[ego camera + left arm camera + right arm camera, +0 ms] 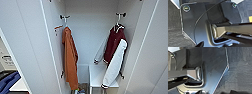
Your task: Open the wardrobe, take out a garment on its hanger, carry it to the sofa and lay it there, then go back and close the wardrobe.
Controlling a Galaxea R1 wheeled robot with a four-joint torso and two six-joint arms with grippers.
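The wardrobe [90, 32] stands open in the head view, its white doors swung out to both sides. Inside on the right hangs the garment [113, 46], a dark maroon jacket with white sleeves and striped cuffs. Its thin white hanger [117, 25] hooks onto a dark peg high on the right side. One white sleeve [113, 66] droops in front of a low white shelf. The sofa is out of view.
A plain orange jacket [70, 58] hangs on the left peg inside the wardrobe. A low white shelf [96, 75] sits at the bottom right. A blue cloth [8, 81] shows past the left door. Dark carpet [240, 72] lies below both wrists.
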